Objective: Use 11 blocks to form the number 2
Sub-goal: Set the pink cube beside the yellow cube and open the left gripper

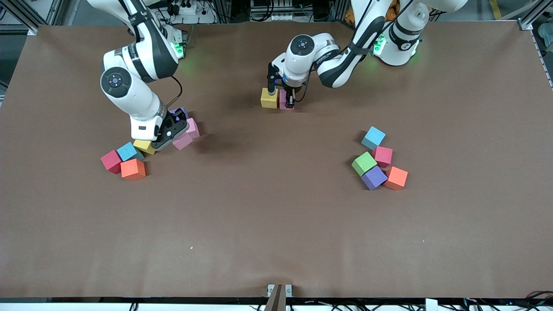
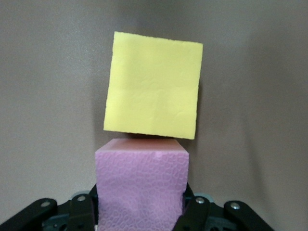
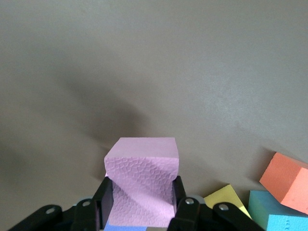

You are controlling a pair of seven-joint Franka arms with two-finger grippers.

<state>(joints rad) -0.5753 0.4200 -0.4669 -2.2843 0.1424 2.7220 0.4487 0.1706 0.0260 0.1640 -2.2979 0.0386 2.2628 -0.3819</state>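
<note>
My left gripper (image 1: 288, 103) (image 2: 141, 216) is shut on a pink block (image 1: 284, 98) (image 2: 141, 178), low at the table's middle toward the robots. That block touches a slightly turned yellow block (image 1: 269, 98) (image 2: 153, 86) lying there. My right gripper (image 1: 173, 137) (image 3: 140, 214) is shut on a second pink block (image 1: 184, 137) (image 3: 142, 163), well above the table beside one cluster: yellow (image 1: 144, 147) (image 3: 225, 197), light blue (image 1: 127, 151) (image 3: 276, 214), red (image 1: 111, 162) and orange (image 1: 133, 169) (image 3: 286, 180). Toward the left arm's end lie light blue (image 1: 373, 137), red (image 1: 383, 156), purple (image 1: 374, 177) and orange (image 1: 396, 178) blocks.
A green cube (image 1: 363, 163) sits among the blocks at the left arm's end, touching the red and purple ones. A lilac bit (image 1: 180, 113) peeks out by the right wrist, mostly hidden. The brown table (image 1: 276, 224) stretches wide toward the front camera.
</note>
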